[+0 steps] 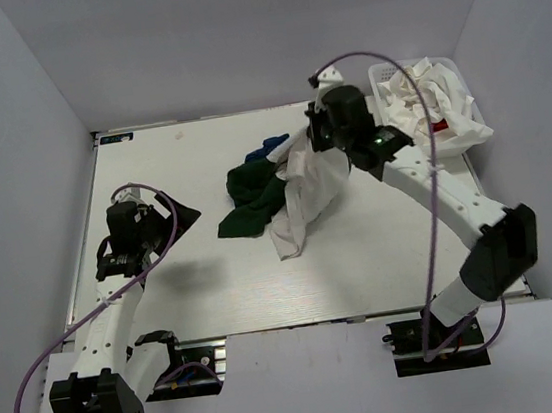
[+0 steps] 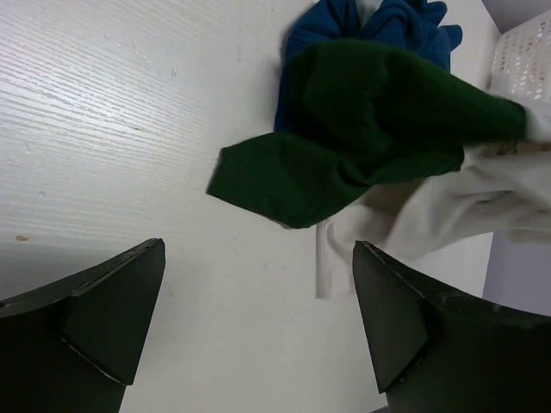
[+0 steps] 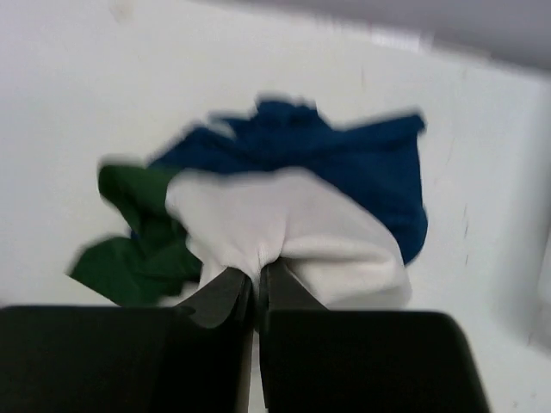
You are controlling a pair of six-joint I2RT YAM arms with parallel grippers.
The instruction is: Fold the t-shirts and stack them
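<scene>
— At the right fingers (image 3: 225, 297): pressed together, pinching a bunched fold of white t-shirt (image 3: 284, 232), held up, with the rest draping down to the surface (image 1: 195, 287).
— And just outward from that pinch?
— Underneath and touching: dark green t-shirt (image 2: 362, 129), crumpled. Behind it, blue t-shirt (image 2: 344, 26), crumpled too. All three heaped mid-surface. More white cloth piled in a mesh basket (image 2: 527, 47) at the far right corner.
— Left fingers (image 2: 112, 318)?
— Spread wide, holding nothing, raised over bare surface, well apart from the heap.
— How best to handle this step?
— Probably: raise slowly until the white hem slips clear of the green, without dragging it along. Then lay it on open surface and bring the left fingers to a second corner, spreading it flat before any fold.
</scene>
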